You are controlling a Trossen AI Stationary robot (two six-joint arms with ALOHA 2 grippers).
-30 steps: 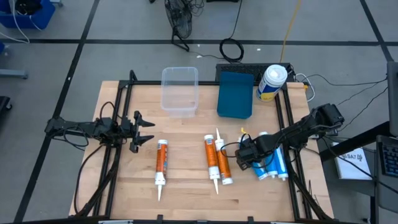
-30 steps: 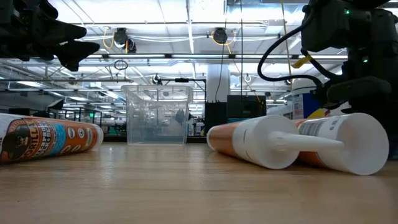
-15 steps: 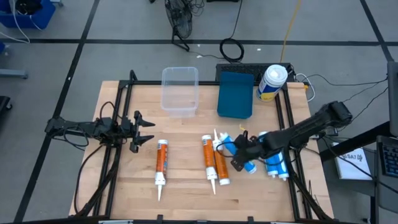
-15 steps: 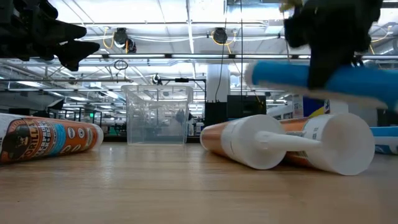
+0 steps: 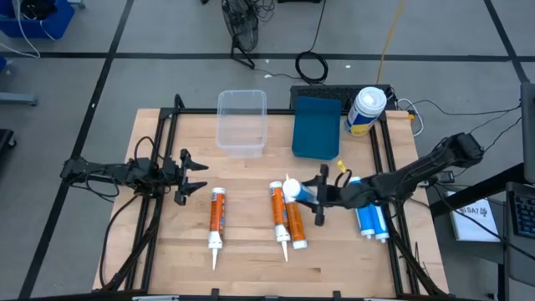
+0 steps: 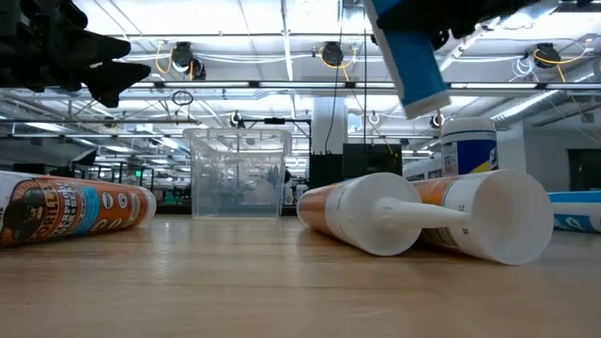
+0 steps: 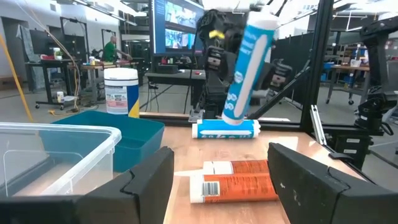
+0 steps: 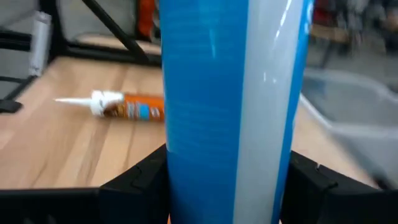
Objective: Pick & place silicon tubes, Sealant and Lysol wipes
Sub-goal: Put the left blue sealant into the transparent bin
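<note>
My right gripper (image 5: pixel 323 197) is shut on a blue silicone tube (image 5: pixel 303 192), held steeply tilted above the two orange tubes at the table's middle (image 5: pixel 286 219). The blue tube also shows in the left wrist view (image 7: pixel 245 68) and the low view (image 6: pixel 408 52). Two more blue tubes lie side by side at the right. A third orange tube (image 5: pixel 217 222) lies left of centre. The Lysol wipes canister (image 5: pixel 366 109) stands upright at the far right corner. My left gripper (image 5: pixel 196 176) is open and empty, hovering at the left. My right gripper pinches the blue tube's round body (image 8: pixel 227 155) between its two fingers (image 8: pixel 134 186), one on each side, lying across the tube. It comes from the table's right side. The tube is lifted clear of the table and stands steeply tilted, its white end (image 5: pixel 290 186) uppermost in the high view.
A clear plastic container (image 5: pixel 242 122) and a teal bin (image 5: pixel 317 126) stand side by side at the far edge. Black frame rails (image 5: pixel 387 159) run along the table's left and right sides. Bare wood lies along the near edge (image 5: pixel 251 272).
My right gripper has lifted one blue tube from beside the two others at the right and carried it toward the table's left, over the orange tubes. The tube has turned from lying flat to steeply tilted. The two other blue tubes stay on the table.
</note>
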